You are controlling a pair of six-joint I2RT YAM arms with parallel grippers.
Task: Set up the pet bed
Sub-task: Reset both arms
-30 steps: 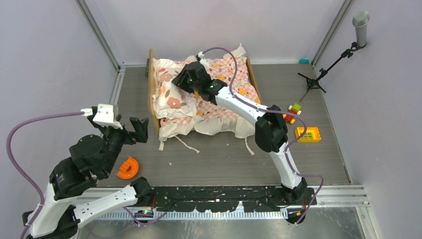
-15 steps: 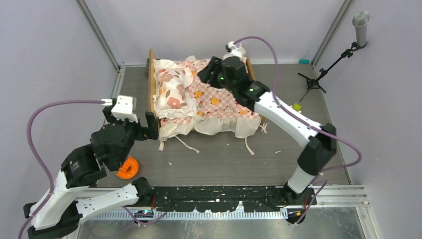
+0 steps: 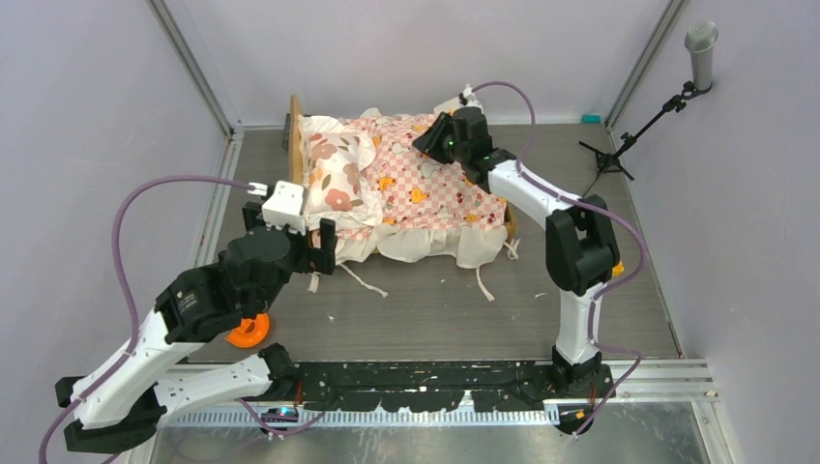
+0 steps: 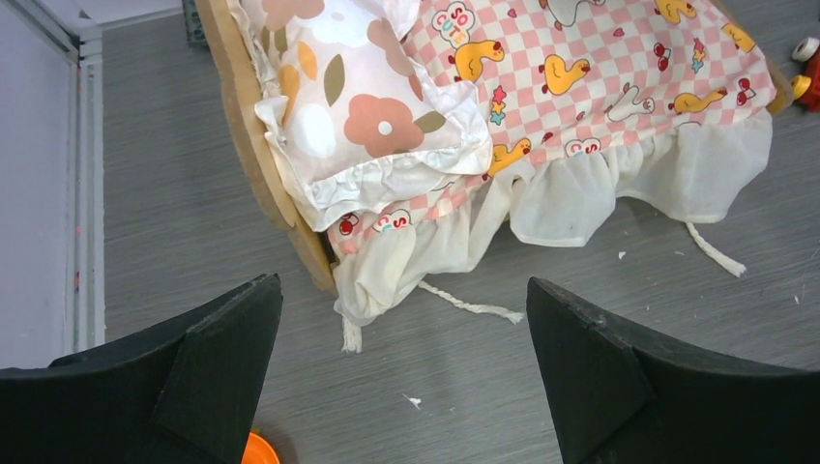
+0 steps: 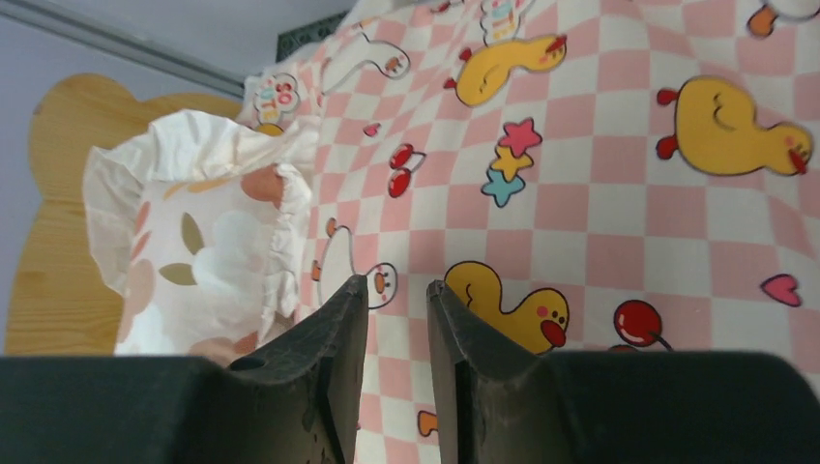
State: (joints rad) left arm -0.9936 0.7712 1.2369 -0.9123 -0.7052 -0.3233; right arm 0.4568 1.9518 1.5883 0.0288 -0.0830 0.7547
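Note:
The pet bed [image 3: 294, 155] stands at the back of the table, its tan headboard [image 4: 253, 145] on the left. A pink-checkered duck sheet [image 3: 425, 184] covers it, white ruffle hanging over the near side. A floral pillow [image 3: 334, 179] lies against the headboard. My right gripper [image 3: 430, 143] hovers low over the sheet [image 5: 600, 174] near the far edge, pointing toward the pillow [image 5: 208, 251]. That right gripper [image 5: 396, 285] has its jaws a narrow gap apart with nothing between them. My left gripper [image 4: 401, 329] is wide open over bare table, just in front of the bed's near left corner.
An orange ring-shaped piece [image 3: 248, 329] lies on the table under my left arm. White tie strings [image 4: 464, 304] trail from the ruffle onto the table. Toy blocks [image 4: 807, 68] sit past the foot of the bed. A microphone stand [image 3: 638, 126] stands at the back right.
My right gripper moved from beside the pillow toward the far foot side of the bed, and its jaws widened then narrowed. My left arm advanced to the bed's near left corner.

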